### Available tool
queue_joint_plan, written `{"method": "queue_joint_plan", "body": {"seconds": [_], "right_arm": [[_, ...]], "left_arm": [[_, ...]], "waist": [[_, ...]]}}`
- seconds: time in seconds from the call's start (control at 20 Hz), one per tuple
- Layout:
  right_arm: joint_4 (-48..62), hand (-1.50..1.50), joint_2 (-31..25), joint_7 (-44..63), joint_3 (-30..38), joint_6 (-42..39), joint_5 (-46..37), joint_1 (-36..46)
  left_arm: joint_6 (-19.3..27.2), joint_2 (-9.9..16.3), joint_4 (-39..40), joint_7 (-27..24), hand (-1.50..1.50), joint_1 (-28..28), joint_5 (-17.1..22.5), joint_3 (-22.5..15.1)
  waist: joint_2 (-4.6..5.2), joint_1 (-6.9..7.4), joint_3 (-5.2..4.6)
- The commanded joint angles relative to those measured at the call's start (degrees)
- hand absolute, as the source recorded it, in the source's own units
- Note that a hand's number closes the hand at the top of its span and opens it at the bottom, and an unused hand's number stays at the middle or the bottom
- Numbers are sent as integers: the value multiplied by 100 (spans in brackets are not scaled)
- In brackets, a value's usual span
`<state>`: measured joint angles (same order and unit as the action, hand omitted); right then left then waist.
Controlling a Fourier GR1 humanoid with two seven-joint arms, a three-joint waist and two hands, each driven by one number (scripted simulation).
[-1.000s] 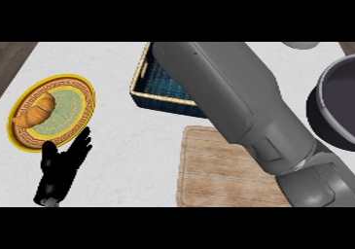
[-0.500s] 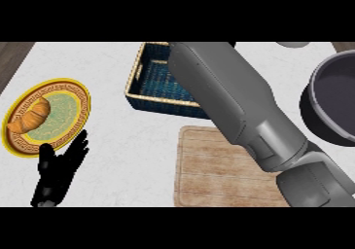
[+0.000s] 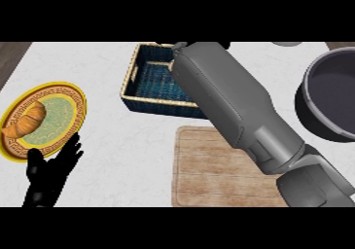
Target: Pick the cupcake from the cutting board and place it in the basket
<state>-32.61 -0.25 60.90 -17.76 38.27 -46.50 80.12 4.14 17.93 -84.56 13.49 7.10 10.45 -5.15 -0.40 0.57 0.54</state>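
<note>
a: far left, a golden croissant (image 3: 25,121) lies on a round yellow-rimmed plate with a green centre (image 3: 62,91). just below it the black left hand (image 3: 49,174) rests near the lower edge, fingers straight and spread, holding nothing.

b: and the middle of the white marble counter (image 3: 101,63)?

a: a dark blue woven basket with a pale straw rim (image 3: 148,82) sits toward the top. below it, and close to it, is the pale wooden cutting board (image 3: 208,170), with no cupcake on the part that shows.

b: so where is the cupcake?

a: it shows nowhere. the grey right forearm (image 3: 237,116) runs from the lower right up across the board and over the basket's right half, and the right hand is hidden past the basket's far side. whether its fingers are together, apart or clamped on the cake cannot be told.

b: which step is this?

a: judging by the bare board and the arm over the basket, likely the placing step: the cupcake is either carried above the basket or already inside, behind the arm. if carried, the next move calls for lowering within the rim, then parting the fingers.

b: far right?

a: a large dark grey round pot (image 3: 338,92).
</note>
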Motion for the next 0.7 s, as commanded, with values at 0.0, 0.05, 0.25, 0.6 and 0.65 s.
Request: {"method": "queue_joint_plan", "body": {"seconds": [0.0,0.05,0.25,0.6,0.65], "right_arm": [[-264,-150,-101,319,87,-18,-148,-90],[-463,-150,-202,473,207,-87,-105,51],[-821,-150,-283,531,296,498,-336,-411],[-2027,-150,-586,1161,525,-3,-714,-889],[-2196,-150,-621,1171,533,-122,-760,-1020]], "left_arm": [[-95,-24,557,108,0,-25,28,89],[137,-152,214,433,0,-32,-79,-79],[6,-60,257,2,0,396,-121,14],[82,-102,95,157,0,579,-19,127],[89,-106,287,172,0,366,-90,117]], "waist": [[29,-76,-57],[10,-100,-53],[-17,-153,-52],[-127,-406,-48],[-94,-420,-52]]}}
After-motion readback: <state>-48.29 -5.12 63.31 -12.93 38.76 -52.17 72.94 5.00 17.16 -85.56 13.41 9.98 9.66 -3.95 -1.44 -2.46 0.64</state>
